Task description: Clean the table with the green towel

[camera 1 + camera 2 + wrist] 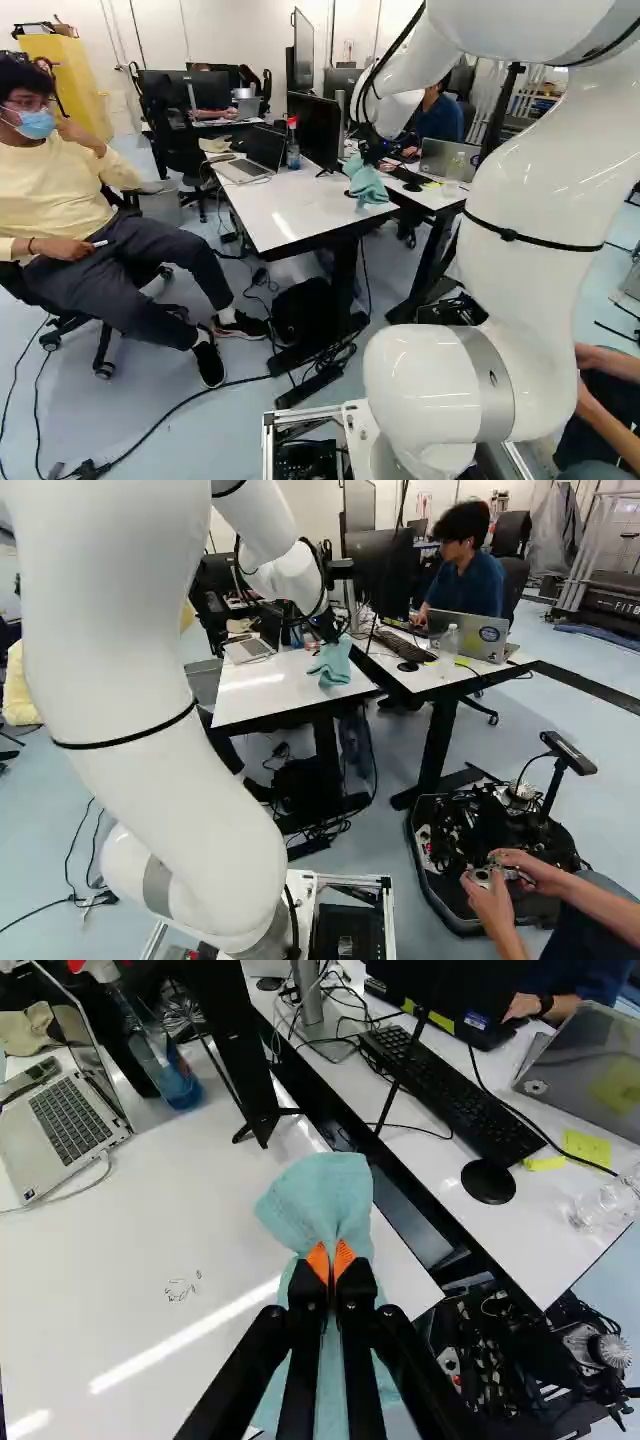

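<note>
Left base view: one gripper [374,150], one green towel [368,185] hanging from it at one o'clock, over one white table [285,215]. Right base view: that towel at twelve o'clock. Wrist view: two fingers, nearly together, clamped on the towel; one cluster of dark marks [182,1289] at nine o'clock from them, two laptops [75,1115], at ten and two.

Right around that claw [374,154] I count one towel [320,1195], two laptops [75,1118], two bottles [175,1085], one black keyboard [450,1090] and two desks [100,1230].
</note>
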Motion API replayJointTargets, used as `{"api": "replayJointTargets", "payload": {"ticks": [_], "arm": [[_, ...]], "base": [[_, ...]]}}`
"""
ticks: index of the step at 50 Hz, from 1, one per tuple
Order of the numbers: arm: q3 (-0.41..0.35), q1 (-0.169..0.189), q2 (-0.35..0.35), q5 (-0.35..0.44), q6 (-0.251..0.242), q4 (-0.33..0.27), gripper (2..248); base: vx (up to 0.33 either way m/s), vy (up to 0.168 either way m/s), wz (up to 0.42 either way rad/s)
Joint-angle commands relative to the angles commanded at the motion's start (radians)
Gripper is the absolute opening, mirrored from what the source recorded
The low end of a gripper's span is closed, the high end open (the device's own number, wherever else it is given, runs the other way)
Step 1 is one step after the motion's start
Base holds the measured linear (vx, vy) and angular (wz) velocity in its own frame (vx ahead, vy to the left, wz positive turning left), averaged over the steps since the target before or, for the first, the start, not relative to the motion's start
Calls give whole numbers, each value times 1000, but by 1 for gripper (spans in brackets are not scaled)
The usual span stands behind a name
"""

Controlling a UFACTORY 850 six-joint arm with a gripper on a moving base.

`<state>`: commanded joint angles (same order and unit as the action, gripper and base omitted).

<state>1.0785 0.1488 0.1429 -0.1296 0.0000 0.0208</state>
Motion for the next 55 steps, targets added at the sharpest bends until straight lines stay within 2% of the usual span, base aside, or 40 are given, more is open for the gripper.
{"api": "replayJointTargets", "payload": {"ticks": [18, 55], "arm": [[15, -16, -25, -34, 0, 0, 28], [91, -76, -27, -87, 0, 0, 28]], "base": [[0, 0, 0], [0, 0, 0]]}}
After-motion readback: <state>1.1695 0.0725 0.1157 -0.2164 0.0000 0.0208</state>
